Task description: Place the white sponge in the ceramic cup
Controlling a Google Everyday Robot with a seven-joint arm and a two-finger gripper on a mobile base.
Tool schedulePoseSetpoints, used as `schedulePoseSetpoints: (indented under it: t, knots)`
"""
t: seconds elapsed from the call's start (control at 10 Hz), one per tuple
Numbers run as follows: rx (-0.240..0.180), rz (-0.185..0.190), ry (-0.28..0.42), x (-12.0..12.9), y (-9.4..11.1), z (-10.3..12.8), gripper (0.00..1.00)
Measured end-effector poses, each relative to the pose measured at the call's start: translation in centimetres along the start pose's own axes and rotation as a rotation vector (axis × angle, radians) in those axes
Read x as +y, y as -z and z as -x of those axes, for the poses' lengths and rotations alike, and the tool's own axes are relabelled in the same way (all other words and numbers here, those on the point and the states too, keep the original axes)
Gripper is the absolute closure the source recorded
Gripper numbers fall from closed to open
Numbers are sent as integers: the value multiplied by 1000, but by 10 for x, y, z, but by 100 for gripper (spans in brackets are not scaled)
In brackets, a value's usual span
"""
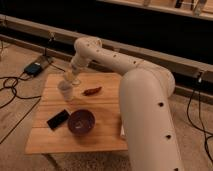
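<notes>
White sponge is being carried toward the ceramic cup, not yet inside it.

The sponge is being gripped at the tip of the gripper, which is closed down onto it. It is being moved toward the cup, still off to the right of its rim; contact with the rim cannot be told. The cup is being seen upright on the left-rear part of the wooden table. A small red chili-like item is being seen flat just right of the cup, apart from it. A dark purple bowl is being seen nearer the front edge, with a black phone-like slab just beside it on the left. The table's right side is being covered by the white arm, extended in from the right. Cables and a power brick are being seen on the floor at left.
</notes>
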Motion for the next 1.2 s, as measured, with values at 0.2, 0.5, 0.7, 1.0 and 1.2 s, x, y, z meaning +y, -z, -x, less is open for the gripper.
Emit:
schedulePoseSetpoints:
  t: [0.2,0.5,0.7,1.0,1.2]
  knots:
    - [9,21,31,15,-12,10,100]
    - [20,48,71,33,-27,22,100]
    - [18,47,85,35,-32,31,100]
    - [6,30,91,23,-34,43,100]
    - [-6,33,92,19,-37,48,100]
